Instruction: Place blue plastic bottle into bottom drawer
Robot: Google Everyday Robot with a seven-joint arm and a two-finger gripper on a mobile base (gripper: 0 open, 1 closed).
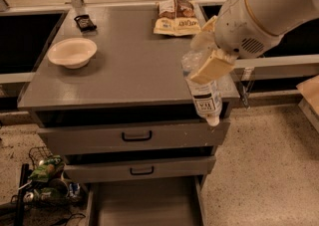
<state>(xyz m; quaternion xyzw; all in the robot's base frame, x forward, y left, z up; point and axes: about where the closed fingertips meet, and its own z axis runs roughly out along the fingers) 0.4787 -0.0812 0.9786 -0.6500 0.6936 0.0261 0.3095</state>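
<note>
Grey cabinet (134,73) on speckled floor (264,170)

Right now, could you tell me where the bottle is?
Right of centre in the camera view, the bottle hangs cap-down in the tool over the cabinet's front right corner.

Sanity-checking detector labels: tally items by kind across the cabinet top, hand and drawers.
bowl: 1
snack bag: 1
small black object: 1
blue plastic bottle: 1, cap down in the hand, at the cabinet front right corner
upper drawers: 2
bottom drawer: 1, open
Total: 7
</note>
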